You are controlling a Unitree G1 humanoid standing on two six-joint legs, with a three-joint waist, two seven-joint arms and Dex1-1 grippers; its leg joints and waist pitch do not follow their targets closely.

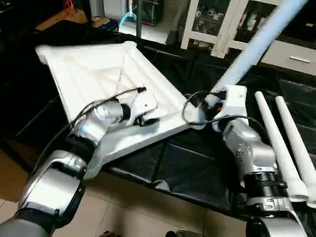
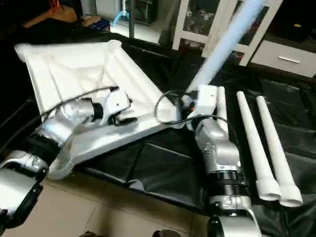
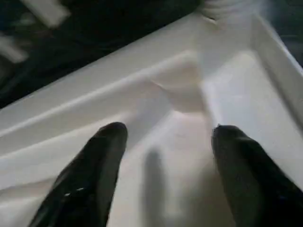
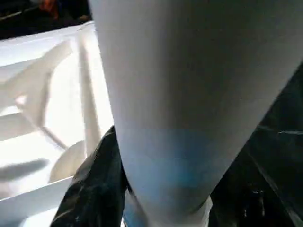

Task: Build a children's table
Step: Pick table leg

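Observation:
The white tabletop [image 1: 89,69] lies upside down on the black-covered surface, its ribbed underside facing up. My left gripper [image 1: 147,121] hovers over the underside near the near-right edge; in the left wrist view the left gripper [image 3: 168,137] is open, with bare ribbed plastic between its fingers. My right gripper [image 1: 210,101] is shut on a white leg [image 1: 256,44] that slants up toward the back right. The leg's lower end sits at the tabletop's right corner socket [image 1: 197,122]. In the right wrist view this leg [image 4: 189,94] stands close, with one black finger [image 4: 94,184] against its side.
Two more white legs [image 2: 254,143] [image 2: 276,148] lie side by side on the black cover to my right. The tabletop's near corner overhangs the work surface's front edge above the tiled floor [image 1: 123,207]. A white cabinet [image 1: 237,19] stands behind.

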